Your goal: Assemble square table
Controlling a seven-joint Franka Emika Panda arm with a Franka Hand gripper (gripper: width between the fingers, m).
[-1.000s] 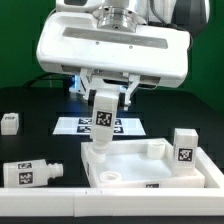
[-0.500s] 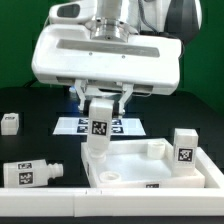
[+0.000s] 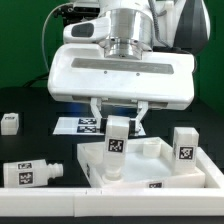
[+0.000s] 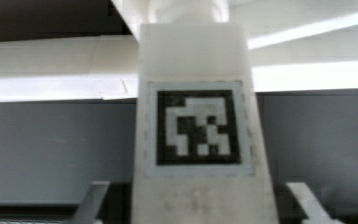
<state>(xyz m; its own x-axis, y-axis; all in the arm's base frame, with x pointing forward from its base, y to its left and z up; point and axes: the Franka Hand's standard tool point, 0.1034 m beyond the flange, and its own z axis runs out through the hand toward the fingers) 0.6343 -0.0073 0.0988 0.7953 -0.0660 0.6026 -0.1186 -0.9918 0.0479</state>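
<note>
Black counter (image 3: pixel 30 145) under a green backdrop carries everything. Toward the exterior view's right of it lies the square table top (image 3: pixel 150 162), a white tray with a raised rim, hollow side up.

My gripper (image 3: pixel 118 118) is clamped on the held leg (image 3: pixel 116 150), one finger on each side of its upper end. This white peg hangs nearly upright with a slight lean, its tag towards the exterior camera. Its lower end is at the tray corner nearer the exterior view's left; I cannot tell whether it touches there. In the wrist view the held leg (image 4: pixel 194 60) fills the middle, tag square-on.

A standing leg (image 3: pixel 184 143) is upright just inside the tray's edge on the exterior view's right. A lying leg (image 3: pixel 30 172) rests on its side near the tray on the other side. Farther out that way sits a small tagged piece (image 3: pixel 9 122).

Behind the tray, partly hidden by my gripper, lies the marker board (image 3: pixel 82 125). A long white wall (image 3: pixel 50 198) runs along the front.
</note>
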